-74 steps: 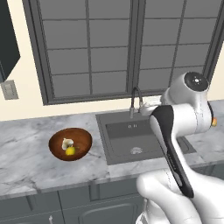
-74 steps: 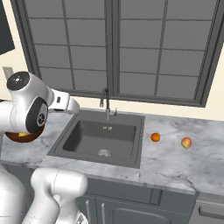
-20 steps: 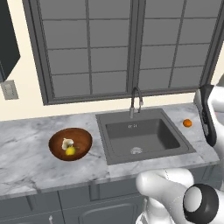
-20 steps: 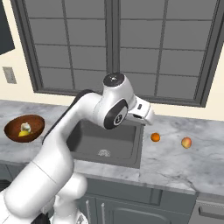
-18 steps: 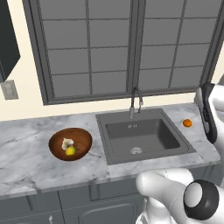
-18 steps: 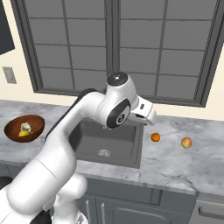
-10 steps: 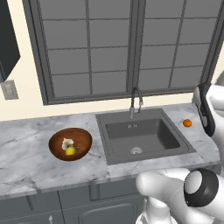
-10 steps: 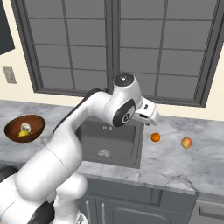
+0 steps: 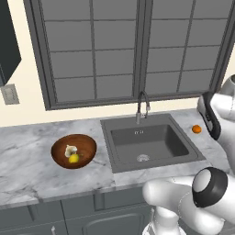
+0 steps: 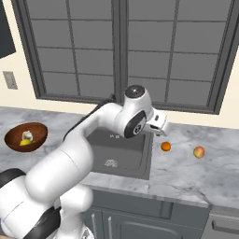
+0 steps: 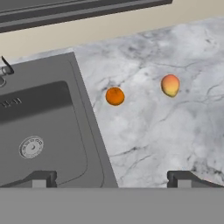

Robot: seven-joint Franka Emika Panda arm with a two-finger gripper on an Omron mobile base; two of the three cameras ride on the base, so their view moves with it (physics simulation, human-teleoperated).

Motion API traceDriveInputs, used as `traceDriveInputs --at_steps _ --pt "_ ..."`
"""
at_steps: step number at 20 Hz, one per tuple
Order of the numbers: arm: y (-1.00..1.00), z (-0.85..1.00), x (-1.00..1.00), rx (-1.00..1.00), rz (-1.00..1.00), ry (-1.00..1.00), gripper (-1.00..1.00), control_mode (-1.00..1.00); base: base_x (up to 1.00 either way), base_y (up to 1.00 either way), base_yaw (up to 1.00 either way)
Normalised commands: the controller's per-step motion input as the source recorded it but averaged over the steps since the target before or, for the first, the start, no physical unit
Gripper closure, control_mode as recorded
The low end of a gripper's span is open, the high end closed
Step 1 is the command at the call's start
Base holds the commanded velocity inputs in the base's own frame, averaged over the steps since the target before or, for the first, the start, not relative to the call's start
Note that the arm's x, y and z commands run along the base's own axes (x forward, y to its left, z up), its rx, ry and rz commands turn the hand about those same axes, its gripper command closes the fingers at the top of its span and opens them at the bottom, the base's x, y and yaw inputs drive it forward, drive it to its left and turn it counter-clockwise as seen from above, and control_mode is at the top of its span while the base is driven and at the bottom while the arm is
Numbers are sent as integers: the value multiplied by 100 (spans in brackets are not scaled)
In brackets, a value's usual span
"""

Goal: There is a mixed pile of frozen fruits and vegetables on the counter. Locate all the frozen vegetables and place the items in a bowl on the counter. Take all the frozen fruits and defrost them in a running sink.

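No readable txt, labels, brands or nos. on anything in the pics.

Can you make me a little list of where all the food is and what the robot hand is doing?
bowl: on the counter left of the sink
yellow piece: in the bowl
whitish piece: in the bowl
orange ball: on the counter right of the sink
peach: on the counter, beyond the orange ball
fingers: open, holding nothing, above the sink's right edge
sink: no food inside

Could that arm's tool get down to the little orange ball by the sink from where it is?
Probably yes: the tool stands open above the counter, and the orange ball lies alone on bare marble, apart from the peach-like ball.
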Motion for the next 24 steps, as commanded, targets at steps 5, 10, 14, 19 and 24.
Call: traceDriveInputs --at_steps 5,10,14,19,24 --pt "-7 -18 23 0 0 0 -100 -100 0 0 0" --pt "-12 -24 18 0 0 0 -100 -100 0 0 0" --pt "-11 -24 16 0 0 0 -100 -100 0 0 0" --pt "-10 -21 20 0 0 0 -100 -100 0 0 0" --pt "-9 -23 19 0 0 1 -100 -100 0 0 0"
